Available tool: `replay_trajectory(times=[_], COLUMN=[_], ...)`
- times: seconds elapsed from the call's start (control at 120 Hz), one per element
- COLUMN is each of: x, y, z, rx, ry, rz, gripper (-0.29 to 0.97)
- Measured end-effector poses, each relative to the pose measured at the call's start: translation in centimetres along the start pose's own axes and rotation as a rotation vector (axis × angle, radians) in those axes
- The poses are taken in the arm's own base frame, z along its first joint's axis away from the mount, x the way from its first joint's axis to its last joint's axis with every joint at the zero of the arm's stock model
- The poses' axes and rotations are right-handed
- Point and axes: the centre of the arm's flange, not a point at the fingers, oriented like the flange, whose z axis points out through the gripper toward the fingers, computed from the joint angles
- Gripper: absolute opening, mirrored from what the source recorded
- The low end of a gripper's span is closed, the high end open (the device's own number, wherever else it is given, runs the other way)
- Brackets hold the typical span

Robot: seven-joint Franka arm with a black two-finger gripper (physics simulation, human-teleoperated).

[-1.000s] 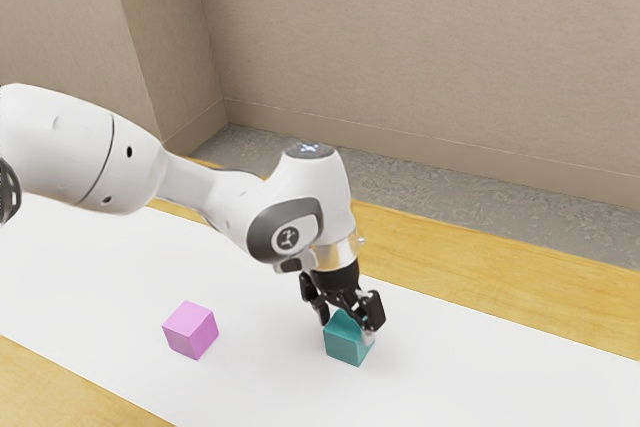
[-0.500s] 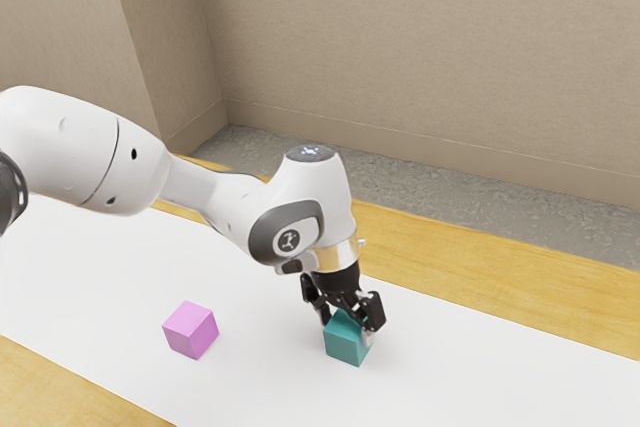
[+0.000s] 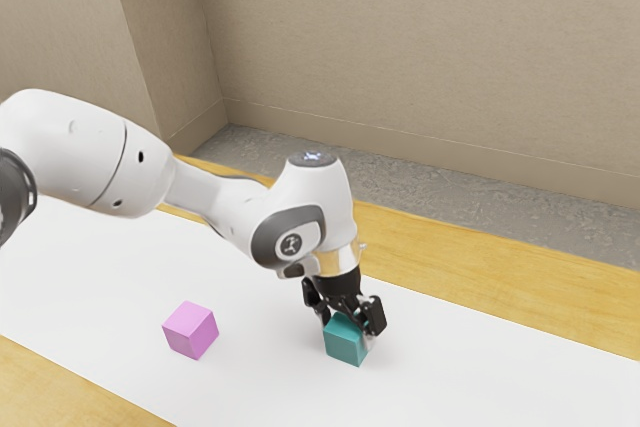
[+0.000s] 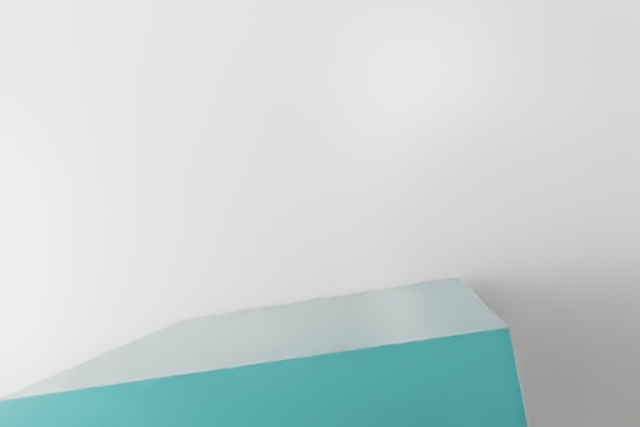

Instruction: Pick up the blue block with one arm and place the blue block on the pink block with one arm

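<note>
The blue block (image 3: pixel 346 345), teal in colour, rests on the white table top (image 3: pixel 120 277). My gripper (image 3: pixel 346 319) is lowered over it, with one black finger on each side of its top; the fingers stand open and straddle it. In the wrist view the blue block (image 4: pixel 330 367) lies close under my hand, with white table beyond it. The pink block (image 3: pixel 190 329) sits on the table toward the exterior view's left of the blue block, about two block widths away from it.
The white table top has a wooden border (image 3: pixel 500 267) along its far side and at the near left corner. Beyond it are a grey floor (image 3: pixel 470 197) and beige walls. White surface lies between the two blocks.
My hand has sunk slightly lower over the blue block, so the fingers reach further down its sides. Neither block has moved.
</note>
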Motion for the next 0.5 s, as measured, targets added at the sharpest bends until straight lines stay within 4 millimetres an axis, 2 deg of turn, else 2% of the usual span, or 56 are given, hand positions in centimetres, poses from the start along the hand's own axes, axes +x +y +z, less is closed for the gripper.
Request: replay_trajectory(times=[0.15, 0.35, 0.5], x=[-0.05, -0.09, -0.1], y=[0.01, -0.02, -0.01], z=[0.12, -0.07, 0.0], rx=[0.003, 0.001, 0.002], ry=[-0.001, -0.006, -0.006], rz=[-0.001, 0.001, 0.0], gripper=[0.67, 0.51, 0.47])
